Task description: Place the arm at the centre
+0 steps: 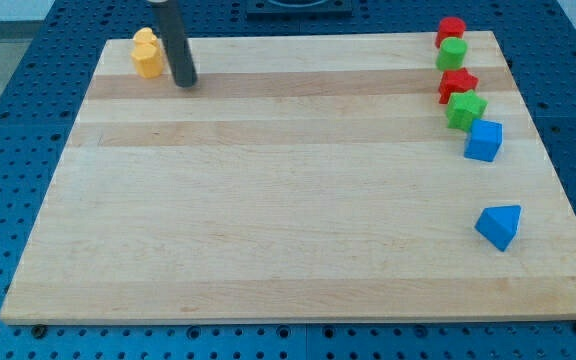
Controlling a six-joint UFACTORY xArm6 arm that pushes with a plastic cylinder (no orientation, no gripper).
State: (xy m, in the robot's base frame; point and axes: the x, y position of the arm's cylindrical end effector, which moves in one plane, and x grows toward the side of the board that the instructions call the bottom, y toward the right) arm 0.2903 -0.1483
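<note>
My tip (pixel 185 82) rests on the wooden board (pixel 268 200) near its top left corner. The dark rod rises from it toward the view's top. Two yellow blocks (pixel 147 54) stand just left of the tip, one behind the other, their shapes hard to make out. The tip is close to them but apart. All other blocks are far away at the view's right.
Along the right edge, from top down: a red block (pixel 451 30), a green block (pixel 452 53), a red star block (pixel 457 84), a green star block (pixel 465 109), a blue cube (pixel 484 141). A blue triangular block (pixel 499 226) lies lower right. Blue pegboard surrounds the board.
</note>
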